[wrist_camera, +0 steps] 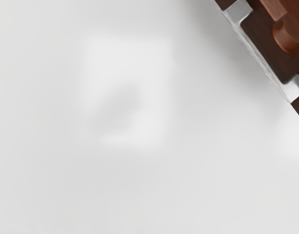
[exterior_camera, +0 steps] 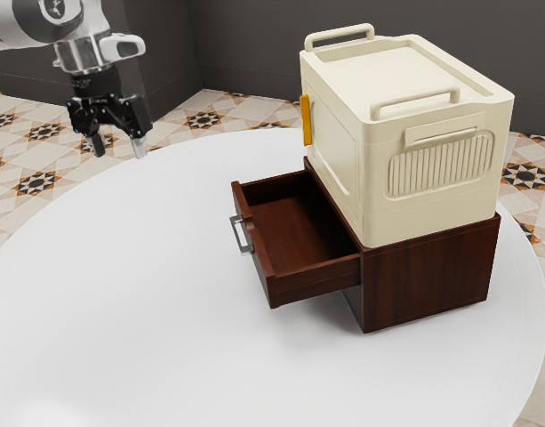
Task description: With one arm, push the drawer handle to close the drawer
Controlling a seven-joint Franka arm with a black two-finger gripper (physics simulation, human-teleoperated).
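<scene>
Tbh we're at sq. one imo, drawer (exterior_camera: 294, 233) open, whole push left, our empty hand (exterior_camera: 117, 149) spread at 10 o'clock from the handle (exterior_camera: 236, 235), ext. view.

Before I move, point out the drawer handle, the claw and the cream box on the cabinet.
Drawer handle (wrist_camera: 259, 55): wrist view, on its long silver bar.
Claw (exterior_camera: 119, 149): exterior view, midway between its fingertips.
Cream box (exterior_camera: 379, 78): exterior view, on its top panel.

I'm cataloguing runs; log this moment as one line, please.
fingers: apart, empty | drawer: extended | grey handle: untouched | cream case: atop cabinet | closing push: pending
</scene>
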